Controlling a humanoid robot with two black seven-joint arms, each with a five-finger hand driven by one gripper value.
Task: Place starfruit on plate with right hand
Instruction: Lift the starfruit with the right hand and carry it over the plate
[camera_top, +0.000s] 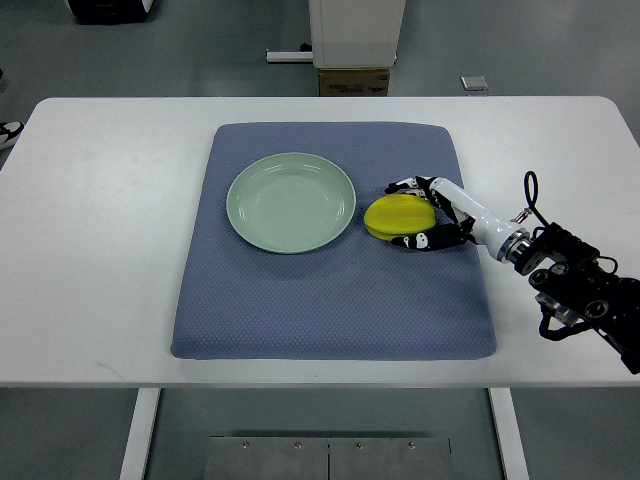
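Observation:
A yellow starfruit (396, 215) lies on the blue mat, just right of the pale green plate (291, 202). The plate holds nothing. My right hand (420, 213) reaches in from the right edge and wraps the starfruit, with fingers (405, 186) over its far side and the thumb (420, 241) at its near side. The fruit still rests on the mat, a small gap away from the plate's right rim. The left arm does not show.
The blue mat (330, 300) covers the middle of a white table (100, 250). A white pedestal with a cardboard box (353, 80) stands on the floor beyond the far table edge.

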